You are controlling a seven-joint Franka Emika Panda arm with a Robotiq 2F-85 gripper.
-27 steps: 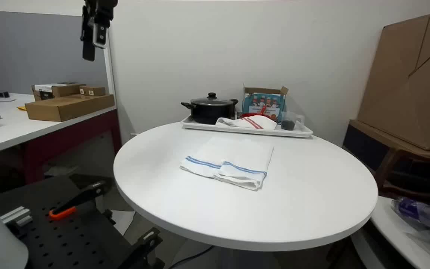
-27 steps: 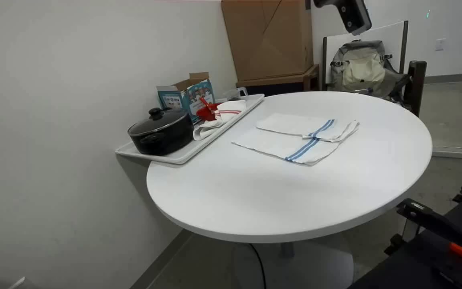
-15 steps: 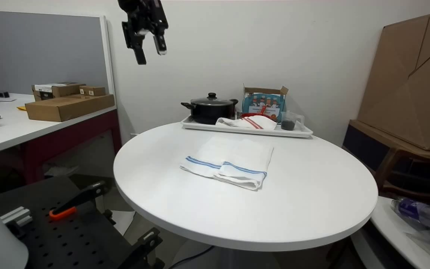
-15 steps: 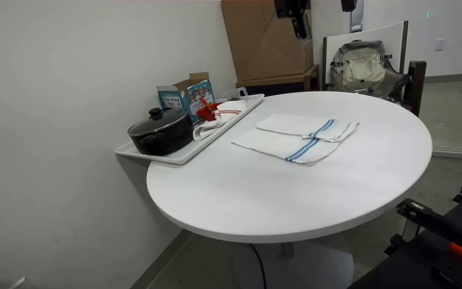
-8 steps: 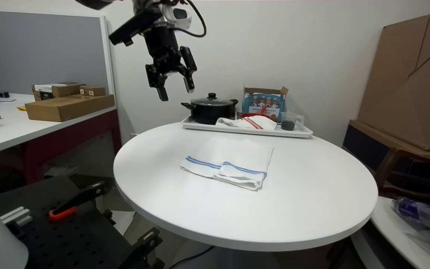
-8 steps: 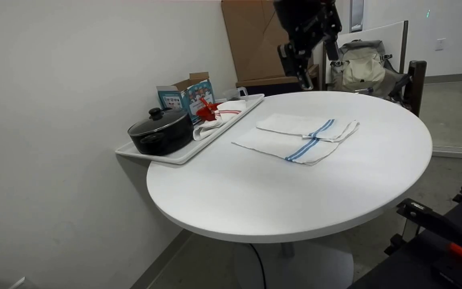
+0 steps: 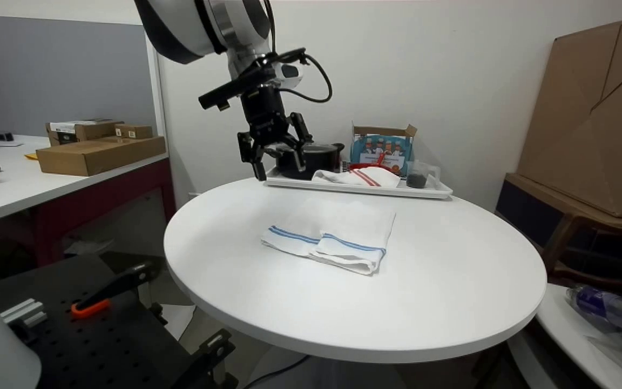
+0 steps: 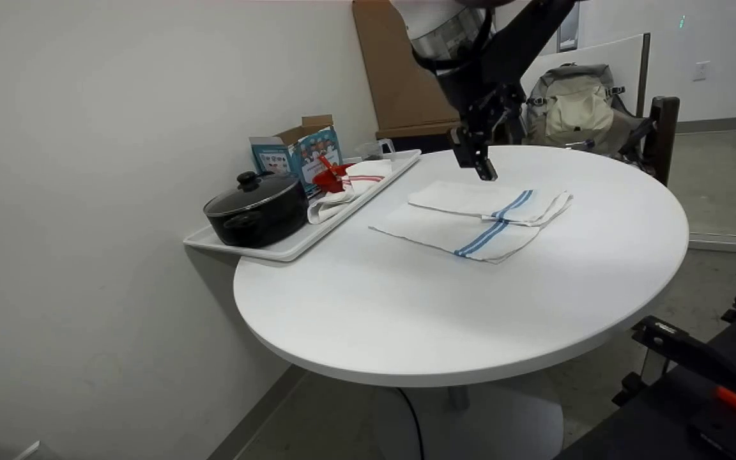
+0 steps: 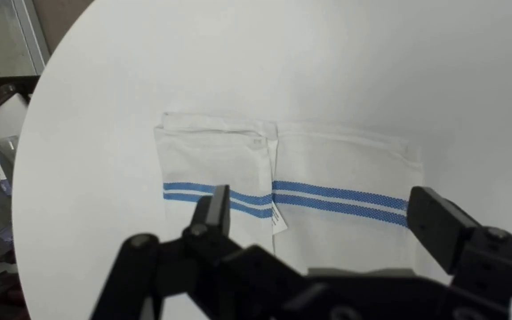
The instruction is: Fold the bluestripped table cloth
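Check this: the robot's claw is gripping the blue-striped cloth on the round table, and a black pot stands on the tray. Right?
The gripping is wrong: an exterior view shows the gripper open and apart from the blue-striped cloth. The cloth is on the round table, the black pot on the tray.

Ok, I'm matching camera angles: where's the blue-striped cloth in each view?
In an exterior view: blue-striped cloth just below centre.
In an exterior view: blue-striped cloth right of centre.
Wrist view: blue-striped cloth near centre, lower part partly hidden by the pincer.
Shared landmark: the round white tabletop beneath it.
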